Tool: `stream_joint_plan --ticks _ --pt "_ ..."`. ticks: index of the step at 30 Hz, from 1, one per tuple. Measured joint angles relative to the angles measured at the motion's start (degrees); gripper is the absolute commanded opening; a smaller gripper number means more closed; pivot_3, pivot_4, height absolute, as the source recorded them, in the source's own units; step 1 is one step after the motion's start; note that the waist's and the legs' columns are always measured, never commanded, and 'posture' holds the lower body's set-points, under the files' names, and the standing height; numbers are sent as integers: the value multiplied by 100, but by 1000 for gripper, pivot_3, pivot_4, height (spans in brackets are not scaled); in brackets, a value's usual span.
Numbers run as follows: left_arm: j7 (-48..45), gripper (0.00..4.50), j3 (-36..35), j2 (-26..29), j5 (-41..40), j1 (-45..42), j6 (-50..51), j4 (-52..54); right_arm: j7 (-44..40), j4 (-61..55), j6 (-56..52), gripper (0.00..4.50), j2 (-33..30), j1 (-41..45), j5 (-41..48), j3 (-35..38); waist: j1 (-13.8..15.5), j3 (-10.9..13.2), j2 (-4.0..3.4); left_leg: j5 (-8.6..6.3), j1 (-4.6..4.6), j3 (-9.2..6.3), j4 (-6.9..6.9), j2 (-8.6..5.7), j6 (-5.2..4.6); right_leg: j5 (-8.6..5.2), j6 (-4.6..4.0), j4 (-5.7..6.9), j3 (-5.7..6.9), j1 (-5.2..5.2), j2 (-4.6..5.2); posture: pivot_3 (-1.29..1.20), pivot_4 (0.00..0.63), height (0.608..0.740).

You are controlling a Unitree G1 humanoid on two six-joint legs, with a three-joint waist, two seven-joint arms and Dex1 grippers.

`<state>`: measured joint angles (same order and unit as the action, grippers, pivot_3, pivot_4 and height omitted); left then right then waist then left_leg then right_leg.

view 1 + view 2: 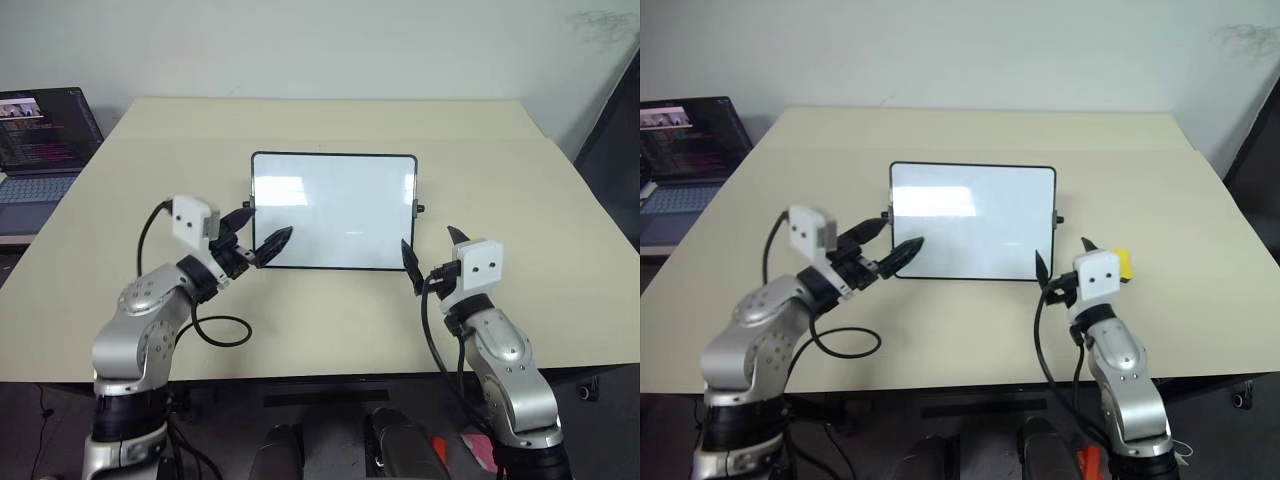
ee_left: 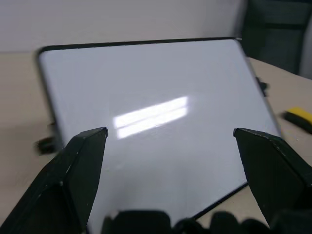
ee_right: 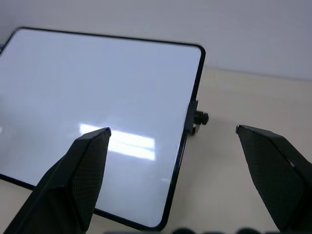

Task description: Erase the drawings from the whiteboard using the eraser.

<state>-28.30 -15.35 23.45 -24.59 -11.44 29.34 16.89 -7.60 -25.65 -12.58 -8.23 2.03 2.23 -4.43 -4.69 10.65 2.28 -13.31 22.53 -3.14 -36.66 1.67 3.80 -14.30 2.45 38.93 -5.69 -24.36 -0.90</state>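
Note:
The whiteboard (image 1: pixel 333 210) stands upright in the middle of the table, glossy white with a thin black frame and a small knob (image 3: pixel 199 118) on its short side. Its surface looks blank; no drawings show on it. My left gripper (image 1: pixel 266 228) hovers open in front of the board's left side, nothing between its fingers. Open and empty too, my right gripper (image 1: pixel 427 238) sits in front of the right side. The yellow eraser (image 1: pixel 1121 264) lies on the table just right of the board, behind my right wrist, and shows again in the left wrist view (image 2: pixel 300 117).
An open laptop (image 1: pixel 40 140) stands on a lower surface at the far left. The beige table (image 1: pixel 330 120) stretches beyond the board. A black cable (image 1: pixel 225 330) loops from my left arm onto the table near its front edge.

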Motion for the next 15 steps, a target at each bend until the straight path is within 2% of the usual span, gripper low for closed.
stream_joint_plan --ticks 6,10,15 --pt "912 4500 -65 -410 442 524 -335 128 -101 617 690 4475 -87 -151 160 540 57 -2 7 1 -30 3 -35 -5 -1 -12 -26 -6 -8 42 0 0 150 740" --pt "1154 4500 -130 -486 576 866 -515 34 -242 1022 1075 4475 -55 -976 182 518 58 -4 10 -3 -65 1 -13 -1 3 -17 -34 -16 -4 68 -1 0 150 740" --pt "1247 4500 -46 -492 679 839 -629 38 -360 1098 1227 4475 -108 -1244 176 523 49 -3 8 -3 -61 8 -19 -1 3 -17 -33 -18 -12 64 0 0 150 740"
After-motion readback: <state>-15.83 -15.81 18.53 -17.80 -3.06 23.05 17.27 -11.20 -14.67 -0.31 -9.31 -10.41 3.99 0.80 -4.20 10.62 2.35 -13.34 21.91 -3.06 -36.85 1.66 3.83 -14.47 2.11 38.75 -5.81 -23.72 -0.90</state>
